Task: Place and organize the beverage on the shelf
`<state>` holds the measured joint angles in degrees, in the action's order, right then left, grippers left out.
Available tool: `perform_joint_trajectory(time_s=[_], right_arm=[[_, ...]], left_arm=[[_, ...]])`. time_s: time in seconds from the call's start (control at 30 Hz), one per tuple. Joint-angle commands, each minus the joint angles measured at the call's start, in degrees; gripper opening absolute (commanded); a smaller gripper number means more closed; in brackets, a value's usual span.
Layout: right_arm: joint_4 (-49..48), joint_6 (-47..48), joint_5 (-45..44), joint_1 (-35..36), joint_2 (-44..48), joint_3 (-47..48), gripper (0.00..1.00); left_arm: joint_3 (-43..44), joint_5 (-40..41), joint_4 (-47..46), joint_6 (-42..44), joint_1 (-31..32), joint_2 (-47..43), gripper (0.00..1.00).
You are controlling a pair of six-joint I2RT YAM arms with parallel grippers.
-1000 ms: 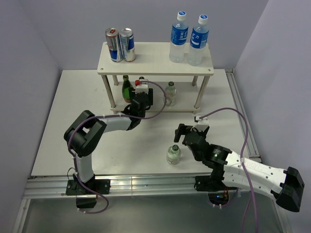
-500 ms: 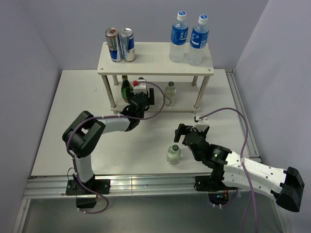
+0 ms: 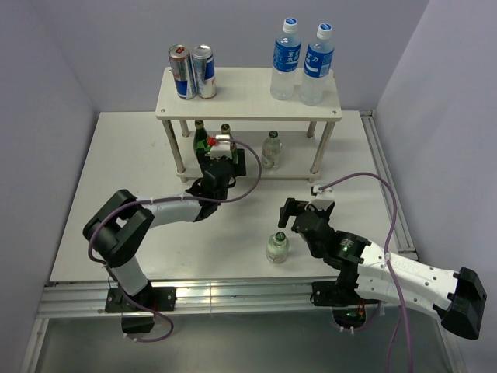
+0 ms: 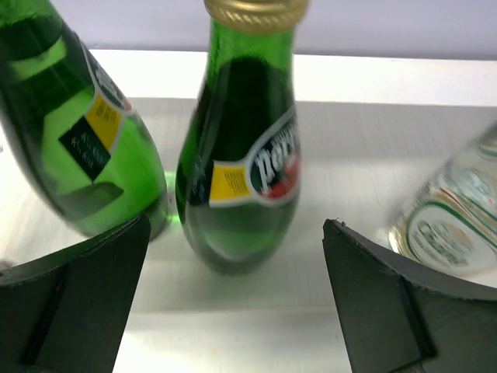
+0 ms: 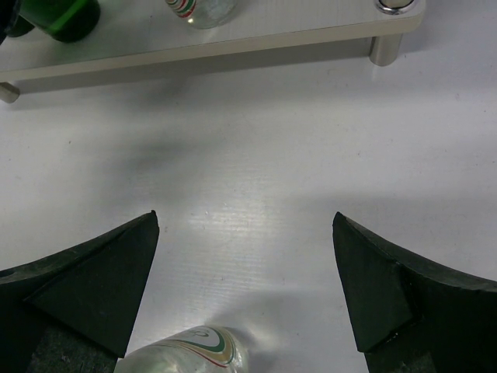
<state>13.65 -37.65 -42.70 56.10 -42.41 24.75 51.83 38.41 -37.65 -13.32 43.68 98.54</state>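
White table (image 3: 132,163), pale lilac walls (image 3: 46,70)

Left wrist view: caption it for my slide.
Open left pincer faces a gold-capped green bottle standing on the shelf.

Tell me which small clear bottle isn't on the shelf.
The clear bottle standing on the table, near the right gripper. The other clear bottle sits on the shelf's lower tier, right of the two green bottles.

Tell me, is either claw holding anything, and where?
Nothing is held. The left gripper stands open around a green bottle, not touching it; the right gripper is open beside a clear bottle.
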Motion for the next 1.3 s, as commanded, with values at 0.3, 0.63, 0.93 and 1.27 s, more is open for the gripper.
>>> perform_joint_trajectory(time_s=[0.3, 0.63, 0.93, 1.27], right_arm=[[-0.8, -1.6, -3.7, 0.6, 2.1, -0.6, 1.00], [12.9, -11.5, -19.3, 8.2, 6.0, 4.8, 1.00], [69.2, -59.2, -28.2, 30.9, -19.6, 32.4, 1.00], [69.2, -77.8, -17.9, 45.4, -28.7, 28.2, 1.00]], left_arm=[[-8.5, 5.4, 11.4, -5.0, 6.9, -18.5, 0.99], [-6.4, 4.7, 30.8, -5.1, 7.6, -39.5, 0.99], [-0.4, 6.8, 42.7, -9.7, 9.6, -45.3, 0.99], [-2.4, 17.1, 48.2, -12.7, 13.2, -52.9, 0.99]])
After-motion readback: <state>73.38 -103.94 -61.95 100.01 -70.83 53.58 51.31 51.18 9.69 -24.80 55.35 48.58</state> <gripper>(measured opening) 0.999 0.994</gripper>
